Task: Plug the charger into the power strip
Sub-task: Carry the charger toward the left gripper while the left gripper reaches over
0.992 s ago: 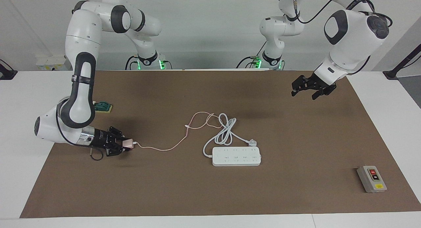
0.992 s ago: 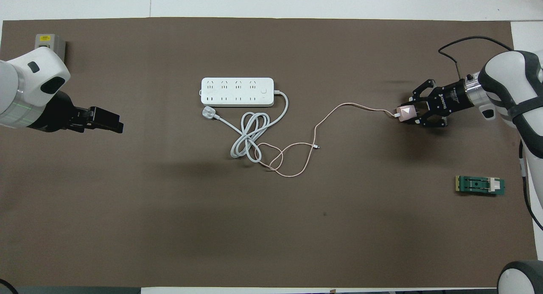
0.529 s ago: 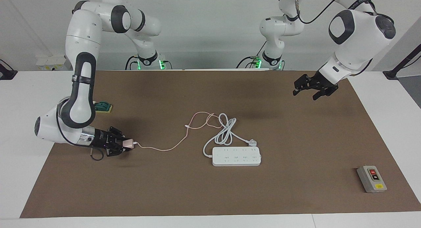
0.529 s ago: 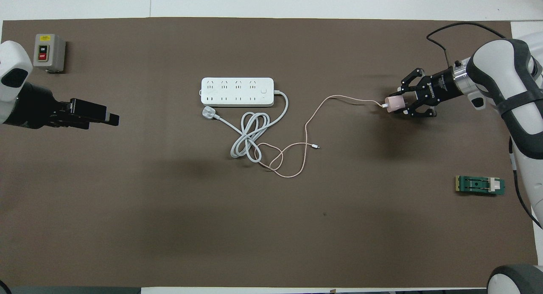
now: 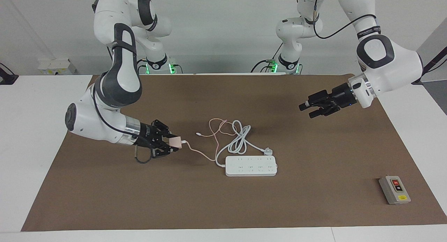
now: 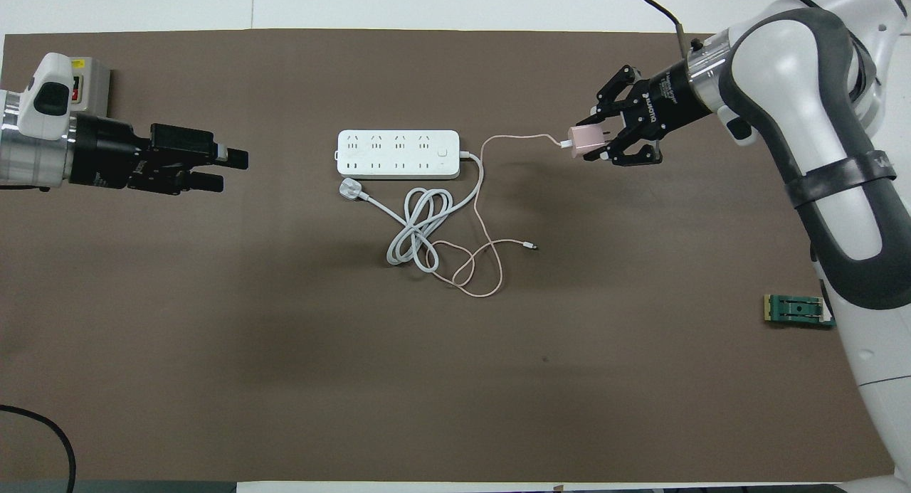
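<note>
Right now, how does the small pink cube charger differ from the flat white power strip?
The small pink cube charger is held off the mat in the right gripper; the flat white power strip lies on the brown mat. The charger is far smaller. The charger's cable is thin and pink, the strip's thick and white. Both cords lie tangled together.

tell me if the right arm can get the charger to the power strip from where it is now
Probably yes. The right gripper holds the charger in the air, and only bare mat and slack pink cable lie between it and the power strip.

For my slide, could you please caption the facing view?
Right gripper carries charger toward power strip; left gripper moves open.
</note>
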`<state>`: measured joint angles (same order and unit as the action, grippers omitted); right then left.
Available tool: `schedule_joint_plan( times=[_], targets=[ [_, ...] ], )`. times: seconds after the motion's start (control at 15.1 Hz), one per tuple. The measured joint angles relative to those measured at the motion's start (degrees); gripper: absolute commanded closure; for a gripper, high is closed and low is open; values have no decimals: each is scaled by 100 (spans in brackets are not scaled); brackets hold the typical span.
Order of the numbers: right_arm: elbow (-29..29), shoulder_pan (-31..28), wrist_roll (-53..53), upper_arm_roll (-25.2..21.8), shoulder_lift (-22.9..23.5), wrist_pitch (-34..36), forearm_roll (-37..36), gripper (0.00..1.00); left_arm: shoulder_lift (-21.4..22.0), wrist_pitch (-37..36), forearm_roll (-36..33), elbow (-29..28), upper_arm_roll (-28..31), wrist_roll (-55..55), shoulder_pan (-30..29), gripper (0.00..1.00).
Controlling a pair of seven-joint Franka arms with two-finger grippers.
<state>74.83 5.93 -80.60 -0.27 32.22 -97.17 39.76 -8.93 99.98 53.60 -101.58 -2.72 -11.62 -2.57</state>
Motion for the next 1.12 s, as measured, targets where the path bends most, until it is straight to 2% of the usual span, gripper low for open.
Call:
schedule_joint_plan(
  times=[0.26,0.53,1.12],
  targets=[
    [-58,762,-653,45,-19,-665,32,100,-56,5,1197,-499,-7,-795,2,0],
    [-64,1507,-1147,48,-19,-1350,79,100,-355,5,1937,-872,-44,-1839,9,0],
    [-63,2252,-2118,43,-19,-2110,79,100,-681,-345,3697,-1607,-120,-2433,268,0]
  ],
)
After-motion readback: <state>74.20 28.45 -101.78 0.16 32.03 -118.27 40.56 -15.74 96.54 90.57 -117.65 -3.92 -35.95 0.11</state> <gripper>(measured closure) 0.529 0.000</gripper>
